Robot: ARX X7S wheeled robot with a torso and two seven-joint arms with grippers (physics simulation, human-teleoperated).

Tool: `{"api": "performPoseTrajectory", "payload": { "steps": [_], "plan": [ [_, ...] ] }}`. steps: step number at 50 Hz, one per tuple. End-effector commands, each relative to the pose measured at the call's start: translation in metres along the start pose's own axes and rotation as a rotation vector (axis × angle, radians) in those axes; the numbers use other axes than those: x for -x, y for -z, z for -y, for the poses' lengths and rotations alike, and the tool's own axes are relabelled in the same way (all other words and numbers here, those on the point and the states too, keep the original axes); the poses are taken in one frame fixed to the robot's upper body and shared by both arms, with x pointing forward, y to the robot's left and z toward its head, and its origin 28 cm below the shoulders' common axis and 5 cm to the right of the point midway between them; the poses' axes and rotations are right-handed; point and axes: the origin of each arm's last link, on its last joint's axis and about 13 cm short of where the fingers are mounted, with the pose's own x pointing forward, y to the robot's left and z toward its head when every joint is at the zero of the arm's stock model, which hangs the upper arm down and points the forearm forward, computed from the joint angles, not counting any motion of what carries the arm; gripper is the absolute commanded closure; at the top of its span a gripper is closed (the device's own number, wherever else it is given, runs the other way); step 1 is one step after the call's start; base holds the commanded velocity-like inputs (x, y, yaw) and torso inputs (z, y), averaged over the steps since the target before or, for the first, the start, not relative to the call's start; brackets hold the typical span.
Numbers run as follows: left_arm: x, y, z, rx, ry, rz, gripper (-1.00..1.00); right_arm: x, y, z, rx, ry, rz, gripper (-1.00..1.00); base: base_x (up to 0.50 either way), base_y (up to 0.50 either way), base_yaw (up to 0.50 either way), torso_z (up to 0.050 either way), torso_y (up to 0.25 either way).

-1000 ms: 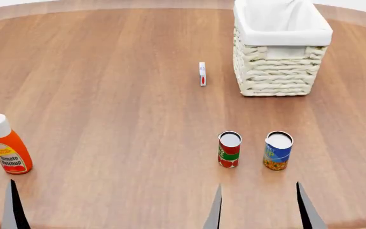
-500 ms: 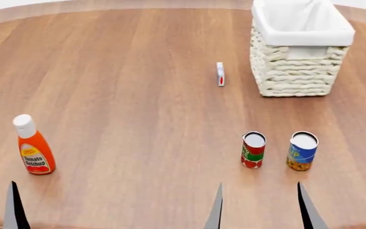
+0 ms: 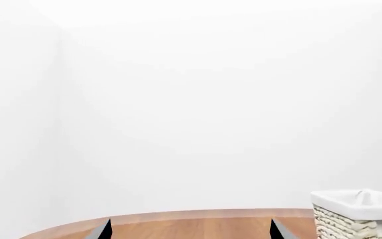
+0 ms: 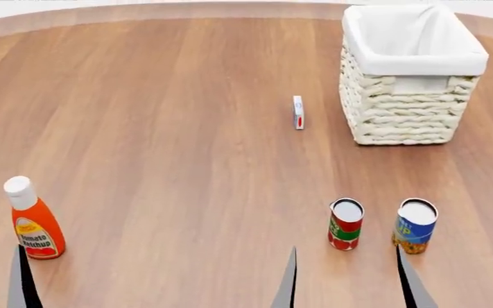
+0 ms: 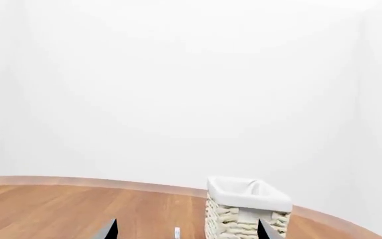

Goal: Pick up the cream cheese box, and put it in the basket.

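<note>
The cream cheese box stands on edge on the wooden table, just left of the wicker basket with its white liner. The box also shows small in the right wrist view, beside the basket. My right gripper is open and empty at the near edge, far short of the box; it also shows in the right wrist view. My left gripper is open and empty; one of its fingers shows at the near left. The basket's corner shows in the left wrist view.
An orange ketchup bottle stands at the near left, by the left finger. A red-and-green can and a blue-and-yellow can stand upright just beyond my right gripper, between it and the basket.
The whole scene has shifted right and down in the head view, so the view moved. Both grippers stay open at the same place in the frame.
</note>
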Motion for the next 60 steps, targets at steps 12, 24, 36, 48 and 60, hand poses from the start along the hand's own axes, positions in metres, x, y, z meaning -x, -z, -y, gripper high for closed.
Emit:
{"api": "performPoseTrajectory", "payload": {
  "steps": [12,24,36,48,60],
  "plan": [
    [0.0002,0.0006,0.0002,0.002,0.005,-0.004,-1.00,-0.0005,0.0021,0.0000,0.001,-0.002,-0.004,-1.00,0.33,0.00,0.00,0.000,0.000],
    [0.0006,0.0004,0.0005,0.003,0.006,-0.005,-1.00,-0.0004,0.0030,-0.0005,-0.001,-0.004,-0.007,-1.00,0.33,0.00,0.00,0.000,0.000],
    [0.0006,0.0013,0.0001,0.000,0.008,-0.006,-1.00,-0.0007,0.0030,-0.0002,0.000,-0.003,-0.006,-1.00,0.33,0.00,0.00,0.000,0.000],
    [-0.0001,0.0019,0.0000,-0.002,0.011,-0.007,-1.00,-0.0010,0.0029,-0.0009,0.001,-0.010,-0.011,-1.00,0.33,0.00,0.00,0.000,0.000],
    [0.0005,0.0030,0.0008,-0.003,0.012,-0.008,-1.00,-0.0005,0.0028,-0.0009,0.002,-0.008,-0.009,-1.00,0.33,0.00,0.00,0.000,0.001]
  ]
}}
